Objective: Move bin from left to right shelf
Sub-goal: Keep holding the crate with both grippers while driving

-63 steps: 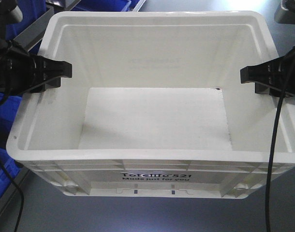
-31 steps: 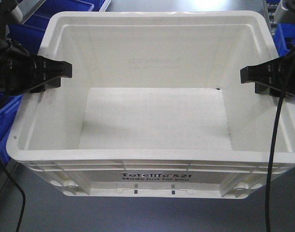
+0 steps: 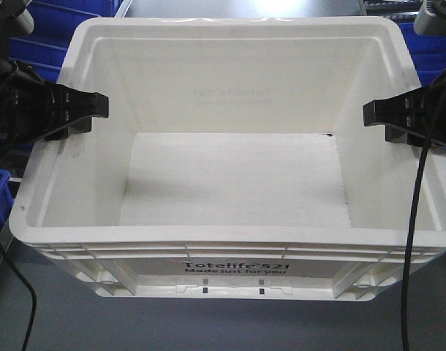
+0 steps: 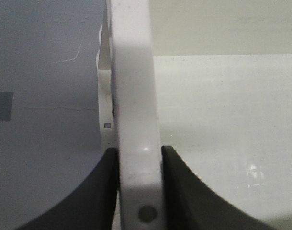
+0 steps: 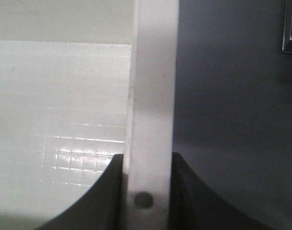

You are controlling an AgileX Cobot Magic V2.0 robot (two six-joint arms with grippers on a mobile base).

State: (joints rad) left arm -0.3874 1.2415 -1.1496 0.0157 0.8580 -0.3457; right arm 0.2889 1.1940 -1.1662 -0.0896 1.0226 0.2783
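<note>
On the left, the left end effector (image 3: pixel 90 115) is clamped across the side rim of the bin (image 3: pixel 230 95), one finger inside, one outside — a firm pinch. The bin sits centred between the two arms, so this reads as the carry step. Next it needs a level, matched swing toward the right shelf, then a gentle set-down. It's a big white tote — empty, ribbed rim, black "Totelife 521" print facing us. Over on the right, the right end effector (image 3: pixel 380 123) pinches the opposite rim the same way.
</note>
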